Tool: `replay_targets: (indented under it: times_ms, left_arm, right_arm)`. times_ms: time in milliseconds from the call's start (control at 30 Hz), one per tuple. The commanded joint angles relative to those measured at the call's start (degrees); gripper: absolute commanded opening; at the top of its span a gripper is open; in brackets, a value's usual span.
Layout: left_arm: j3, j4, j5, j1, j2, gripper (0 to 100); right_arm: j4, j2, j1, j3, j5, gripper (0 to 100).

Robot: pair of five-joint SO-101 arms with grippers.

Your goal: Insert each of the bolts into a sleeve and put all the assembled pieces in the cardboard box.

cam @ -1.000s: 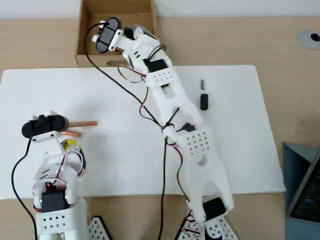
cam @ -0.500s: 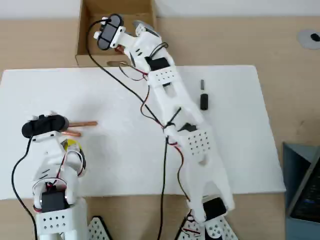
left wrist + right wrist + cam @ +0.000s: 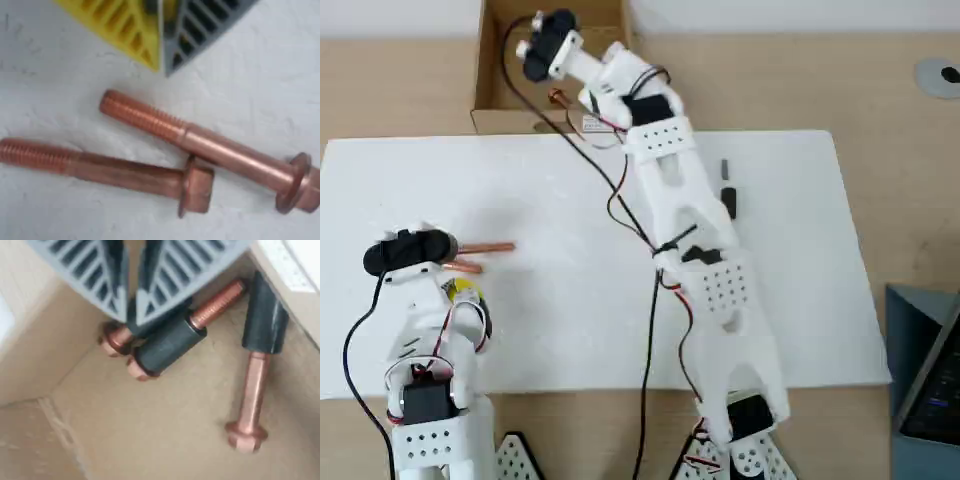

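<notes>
Two bare copper bolts lie side by side on the white mat; they also show as the bolts by the left arm. My left gripper hangs just above them, its yellow and grey fingers shut and empty. My right gripper is inside the cardboard box, fingers almost together with nothing between them. Just beneath its tips two sleeved bolts lie on the box floor. A third sleeved bolt leans at the box wall. A black sleeve lies on the mat beside the right arm.
A thin dark pin lies just beyond the black sleeve. The right arm stretches diagonally across the mat, with cables trailing beside it. A dark object sits at the right edge of the wooden table.
The right arm's wrist has swung farther over the box. The left arm and the two bare bolts have not moved.
</notes>
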Motion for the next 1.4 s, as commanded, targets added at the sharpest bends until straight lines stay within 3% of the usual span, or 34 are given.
replay_targets:
  times_ms: [0, 233, 633, 733, 1133, 1367]
  left_arm:
    - [-0.4, 0.1, -0.3, -0.5, -0.1, 0]
    - [-0.4, 0.1, -0.3, -0.5, -0.1, 0]
    - [-0.4, 0.1, -0.3, -0.5, -0.1, 0]
    - [-0.4, 0.1, -0.3, -0.5, -0.1, 0]
    - [-0.4, 0.1, -0.2, -0.5, -0.1, 0]
    - [-0.4, 0.1, -0.2, -0.5, -0.1, 0]
  right_arm:
    - [7.9, -8.7, 1.0, -6.3, -4.2, 0.9]
    - [24.9, -12.6, 2.8, -13.3, -9.2, 0.9]
    - [53.5, -13.4, 5.3, -31.8, -9.7, 0.9]
    - [58.5, -13.4, 5.4, -35.2, -13.2, 0.9]
    - [59.1, -15.6, 10.1, -35.6, -19.3, 0.9]
    - [59.1, -27.6, 11.9, -17.9, -23.4, 0.9]
